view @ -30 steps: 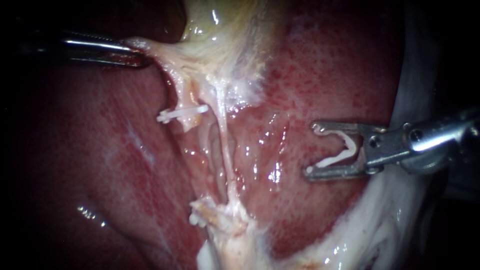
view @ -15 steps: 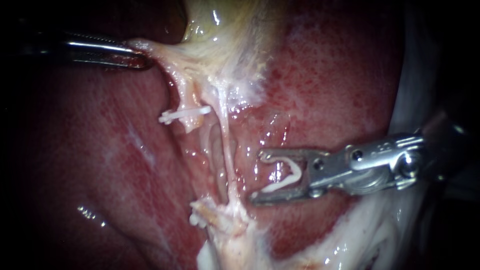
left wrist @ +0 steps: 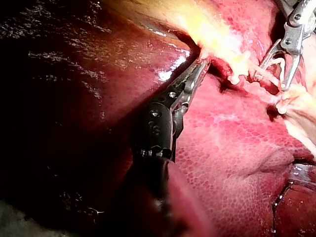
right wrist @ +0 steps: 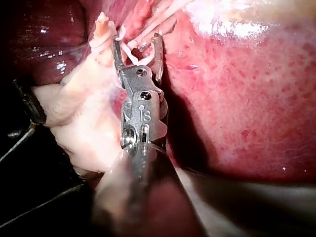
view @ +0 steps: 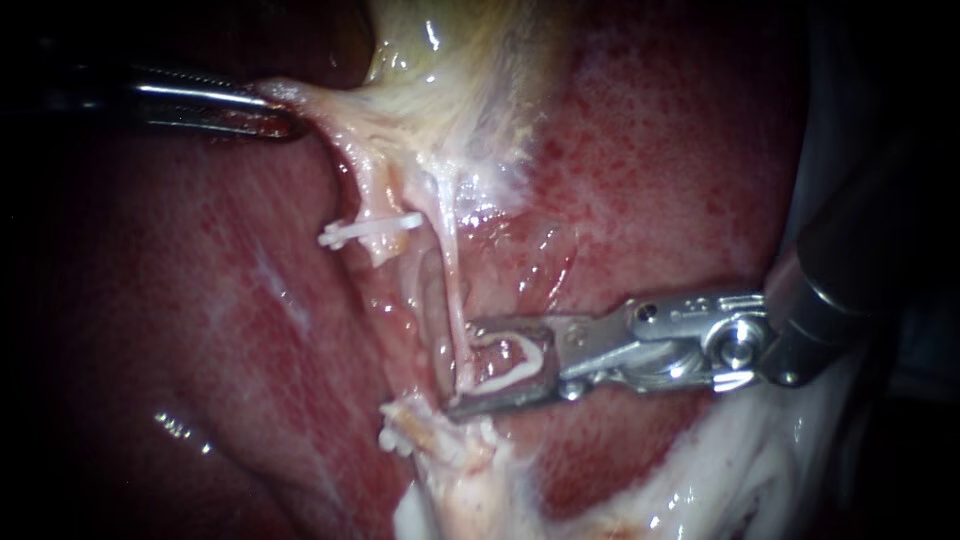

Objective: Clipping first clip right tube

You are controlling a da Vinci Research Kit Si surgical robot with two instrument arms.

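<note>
The right tube [view: 450, 270] is a thin pale strand running down from the gallbladder [view: 440, 50] over the liver [view: 650, 150]. My right instrument [view: 460, 368] has its jaws open with a white open clip [view: 515, 365] seated in them. The lower part of the right tube lies between the jaws. The right wrist view shows the same: the instrument [right wrist: 136, 38] straddles pale strands. The left tube [view: 372, 190] carries a closed white clip [view: 368, 230]. My left instrument [view: 285, 118] is shut on pale tissue at the gallbladder's neck and holds it out to the left, as in its wrist view [left wrist: 202, 63].
Pale frayed tissue [view: 440, 440] lies where the tubes meet, just below the right instrument's lower jaw. White tissue [view: 760, 450] borders the liver at the lower right, under the right shaft. Dark red liver [view: 200, 330] fills the left.
My right instrument has moved left and down across the liver with the open clip, until its jaws straddle the right tube. The left instrument and the clip on the left tube stay put.
</note>
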